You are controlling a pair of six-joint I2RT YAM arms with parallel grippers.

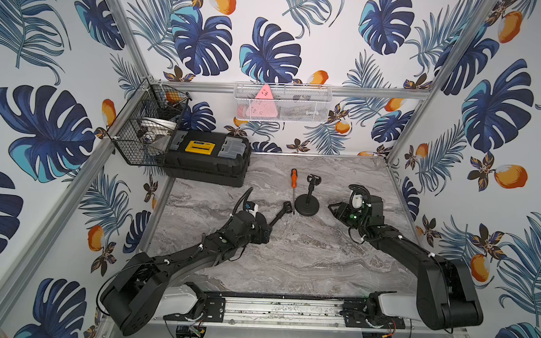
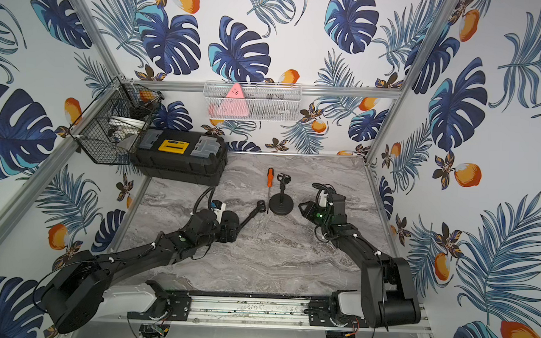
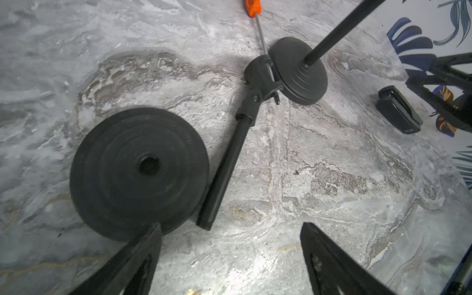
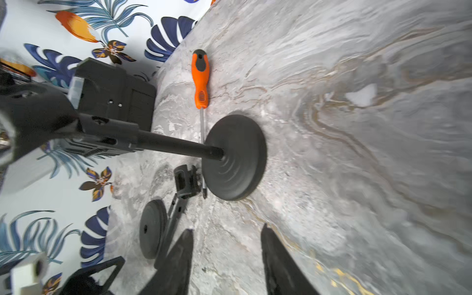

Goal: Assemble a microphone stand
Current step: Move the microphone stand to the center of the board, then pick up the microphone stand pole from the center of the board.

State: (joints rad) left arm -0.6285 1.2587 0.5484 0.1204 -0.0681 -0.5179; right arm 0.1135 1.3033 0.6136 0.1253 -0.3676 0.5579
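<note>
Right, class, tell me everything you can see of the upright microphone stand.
The upright microphone stand is matt black: a round, ridged disc base flat on the marble table, a thin pole rising from its centre, a U-shaped clip on top. Nothing grips it. The orange screwdriver and the clip end of a loose pole lie close beside its rim; whether they touch is unclear.

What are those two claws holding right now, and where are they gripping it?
Nothing. Both are open and empty: the left claw by the loose base and pole, the right claw near the upright stand.
</note>
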